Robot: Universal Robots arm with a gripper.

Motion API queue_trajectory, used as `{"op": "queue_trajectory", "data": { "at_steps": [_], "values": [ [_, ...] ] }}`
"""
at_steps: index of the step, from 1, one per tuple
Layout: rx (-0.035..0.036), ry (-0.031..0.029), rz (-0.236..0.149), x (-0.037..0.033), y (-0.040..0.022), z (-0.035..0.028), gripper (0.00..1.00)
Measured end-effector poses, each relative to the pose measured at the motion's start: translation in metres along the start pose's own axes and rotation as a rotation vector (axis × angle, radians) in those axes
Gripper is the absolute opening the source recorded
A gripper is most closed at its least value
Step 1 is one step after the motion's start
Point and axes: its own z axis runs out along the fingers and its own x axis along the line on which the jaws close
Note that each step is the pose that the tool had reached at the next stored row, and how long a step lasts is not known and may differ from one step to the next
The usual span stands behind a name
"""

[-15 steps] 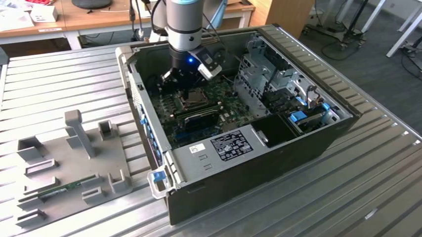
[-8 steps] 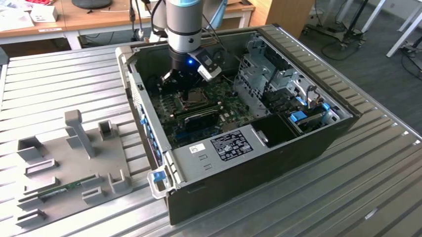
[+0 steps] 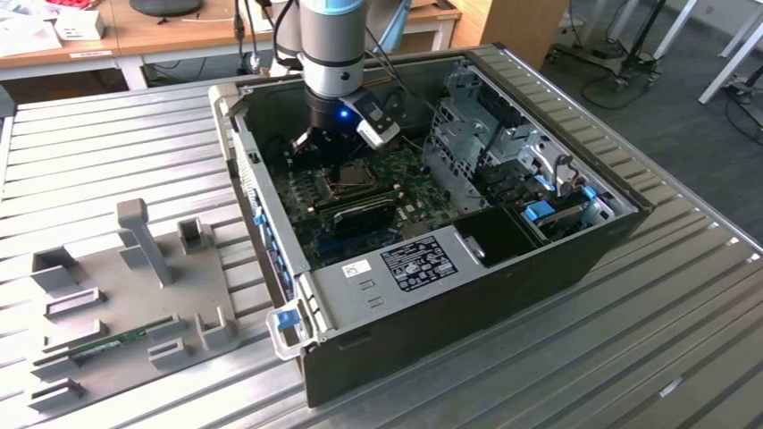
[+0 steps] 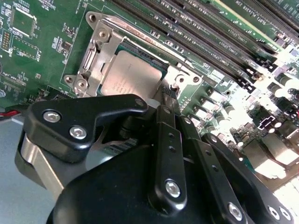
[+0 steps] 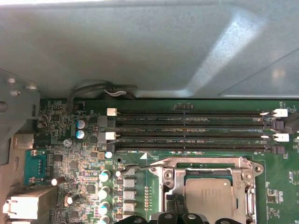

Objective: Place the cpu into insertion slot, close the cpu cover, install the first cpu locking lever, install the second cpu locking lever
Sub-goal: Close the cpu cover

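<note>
"Ribbed metal table (image 3: 107, 152), an open computer case (image 3: 477, 304) lying on it, wooden desks (image 3: 179, 31) behind. How's the arm (image 3: 331, 36) standing?"

"Straight down into the case. The gripper (image 4: 170, 91) is low over the green motherboard (image 4: 42, 56), right at the socket's corner."

"And the cpu (image 4: 128, 74)?"

"Seated in the insertion slot (image 5: 210, 173), with the cpu cover (image 4: 96, 56) lying flat around it."

"Is the gripper holding anything?"

"Can't tell. Its own black body hides the tip and one side of the cover, so open or closed, I couldn't say."
</note>
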Motion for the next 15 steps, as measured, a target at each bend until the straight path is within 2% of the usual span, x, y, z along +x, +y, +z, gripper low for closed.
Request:
{"op": "queue_trajectory", "data": {
  "at_steps": [3, 15],
  "values": [
    [-0.0001, -0.0001, 0.000, 0.0001, -0.0001, 0.0024, 0.10],
    [0.0006, 0.0004, 0.000, 0.0002, -0.0002, 0.0039, 0.10]
  ]
}}
